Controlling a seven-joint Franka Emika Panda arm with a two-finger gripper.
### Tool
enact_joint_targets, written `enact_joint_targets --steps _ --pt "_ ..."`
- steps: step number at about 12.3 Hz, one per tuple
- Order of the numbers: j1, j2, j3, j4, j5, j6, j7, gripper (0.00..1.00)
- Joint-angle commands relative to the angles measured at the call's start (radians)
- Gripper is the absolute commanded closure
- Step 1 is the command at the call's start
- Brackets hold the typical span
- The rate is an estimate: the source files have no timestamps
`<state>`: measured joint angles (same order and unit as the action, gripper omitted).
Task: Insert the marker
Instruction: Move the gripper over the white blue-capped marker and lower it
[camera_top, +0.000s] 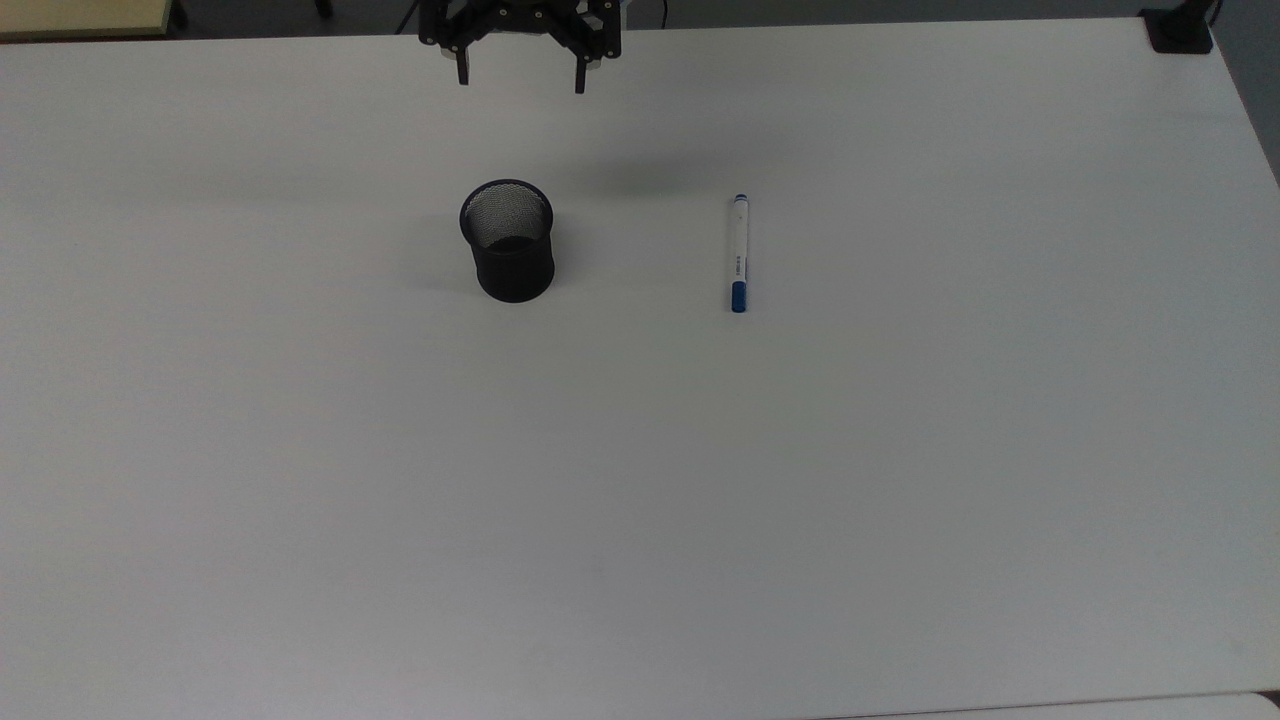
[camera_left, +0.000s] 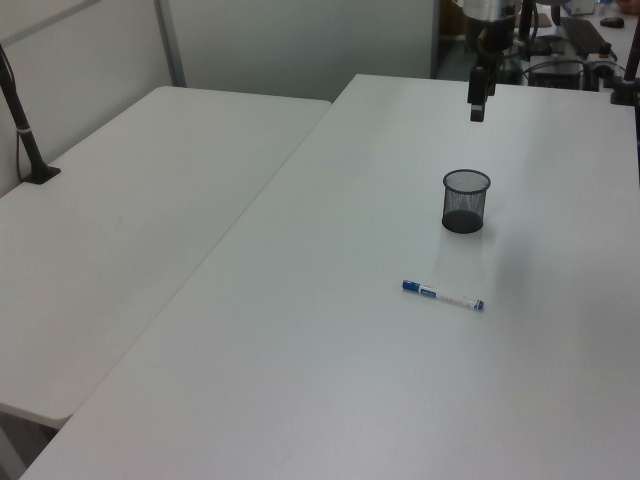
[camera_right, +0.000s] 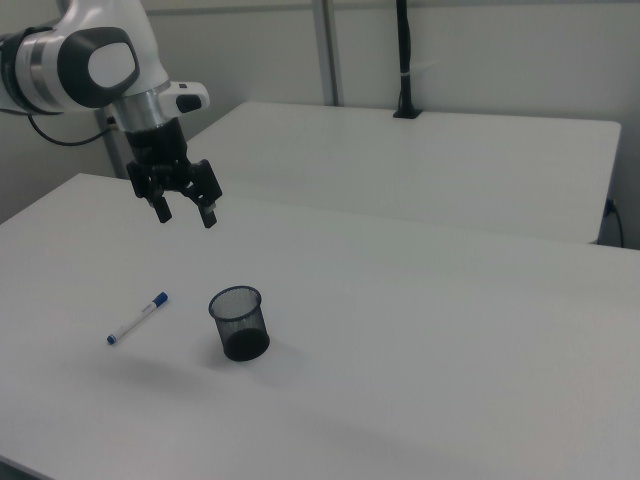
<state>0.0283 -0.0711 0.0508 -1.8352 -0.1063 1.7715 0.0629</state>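
We see the slim white-barrelled marker with a blue cap (camera_top: 739, 254) lying flat on the plain white table (camera_top: 640, 500), well apart from the upright black wire-mesh cup (camera_top: 508, 241), which stands to the marker's left in the top view. The robot's black two-finger gripper (camera_top: 521, 72) hangs in the air above the far side of the table, its fingers spread wide and holding nothing, touching neither marker nor cup. Nothing of the task is done yet; we judge the first step to be reaching down for the marker. From here we think several things could go wrong: a round barrel on a smooth top may roll away if one finger touches it before the other; a grasp near one end could let the marker swing in the fingers and meet the cup's rim instead of its mouth; and the cup looks light, so a marker or finger catching its rim might tip or push it. There is dark printed lettering on the barrel, but we cannot read it, and we see no brand or label on the cup or the arm.
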Motion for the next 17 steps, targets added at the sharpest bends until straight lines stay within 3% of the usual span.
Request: enact_joint_targets --steps 1,5,10,17 --pt "-0.011 0.013 0.006 0.022 0.028 0.002 -0.015 0.0" --pt "-0.018 0.071 -0.002 0.103 0.08 -0.007 -0.014 0.0" --pt "-0.002 0.12 0.009 0.102 0.086 0.0 0.026 0.0" --pt "0.163 0.204 0.011 0.024 0.083 0.055 0.13 0.0"
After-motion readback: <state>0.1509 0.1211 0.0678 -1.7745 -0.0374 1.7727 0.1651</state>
